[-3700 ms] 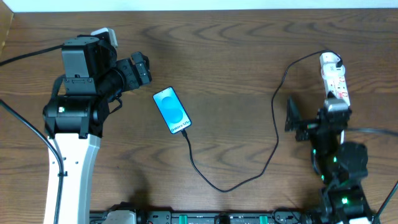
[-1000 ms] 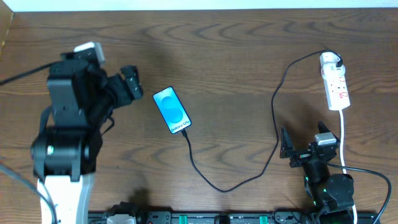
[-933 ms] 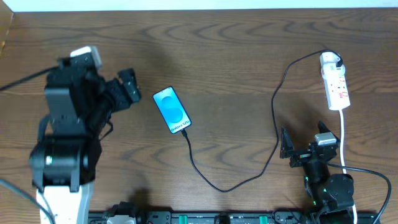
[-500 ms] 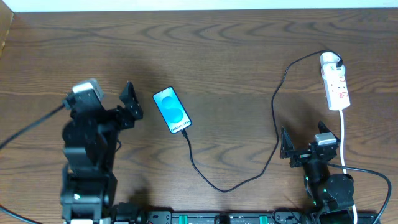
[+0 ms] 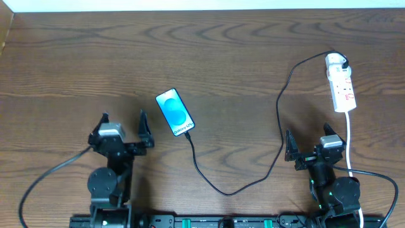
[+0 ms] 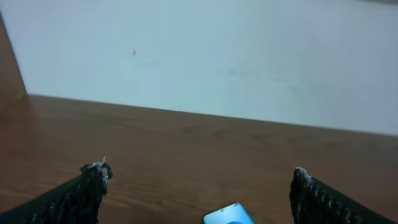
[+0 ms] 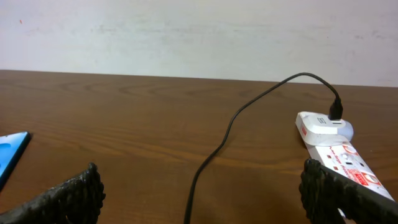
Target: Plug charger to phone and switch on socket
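Jaws wide, empty: left gripper (image 6: pixel 200 169) beside slim blue-screened black phone (image 5: pixel 175 112), right gripper (image 7: pixel 200 168) well right of it. Plugged into phone, thin black charger cable (image 5: pixel 279 126).

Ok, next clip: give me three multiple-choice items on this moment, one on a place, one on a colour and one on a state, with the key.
1. Seen from overhead, where does the power strip lie? A) far right B) centre C) far left
2. What colour is the screen of the phone? A) red B) blue C) green
3. How do the left gripper and the right gripper stand? A) both open, empty B) left shut on the phone C) right shut on the power strip
Key: 1 A, it lies by the right edge. 2 B, the screen glows bright blue. 3 A, both stand wide apart with nothing held between.
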